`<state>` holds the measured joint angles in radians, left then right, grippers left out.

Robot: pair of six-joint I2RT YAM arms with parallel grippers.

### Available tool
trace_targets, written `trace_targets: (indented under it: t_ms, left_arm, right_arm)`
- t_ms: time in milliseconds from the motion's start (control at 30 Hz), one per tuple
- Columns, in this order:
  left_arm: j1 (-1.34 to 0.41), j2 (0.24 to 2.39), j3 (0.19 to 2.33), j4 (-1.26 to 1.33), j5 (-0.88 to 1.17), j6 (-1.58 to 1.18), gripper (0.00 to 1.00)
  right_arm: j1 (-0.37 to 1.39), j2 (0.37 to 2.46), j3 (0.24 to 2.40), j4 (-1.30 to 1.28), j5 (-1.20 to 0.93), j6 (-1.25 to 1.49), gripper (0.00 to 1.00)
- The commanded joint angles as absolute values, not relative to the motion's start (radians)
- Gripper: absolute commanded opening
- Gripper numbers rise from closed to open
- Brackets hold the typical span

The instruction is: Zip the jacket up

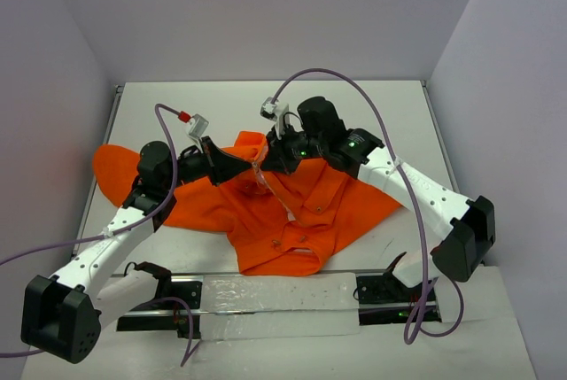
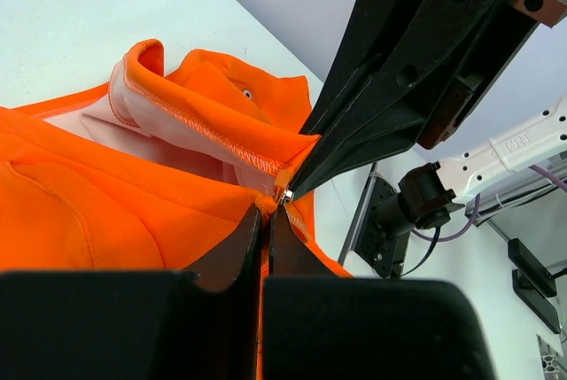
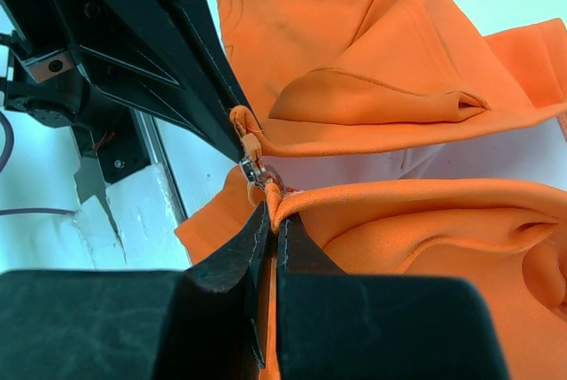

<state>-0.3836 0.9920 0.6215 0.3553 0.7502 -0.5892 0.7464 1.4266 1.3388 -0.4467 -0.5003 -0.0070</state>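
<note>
Two arms stand nearest, their bases on either side of a metal rail just below the jacket's collar. The jacket lies spread on the white table, collar toward the rail and one sleeve flung out to the left. At its far end, by the hem, the left gripper and right gripper meet tip to tip. Each is clamped tight on orange fabric at the front opening, with the small metal zipper slider between them. Pale lining shows beyond the slider.
</note>
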Motion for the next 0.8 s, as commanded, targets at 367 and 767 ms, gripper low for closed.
trace_targets:
  t_ms: [367,767]
  left_arm:
    - [-0.391,0.975,0.67,0.372,0.78,-0.561,0.0]
    - [-0.391,0.966,0.673,0.351,0.776,-0.548,0.0]
  right_arm:
    - [0.765,1.408,1.389,-0.425,-0.512,-0.025,0.0]
    - [0.765,1.382,1.385,-0.43,-0.506,-0.029,0.0]
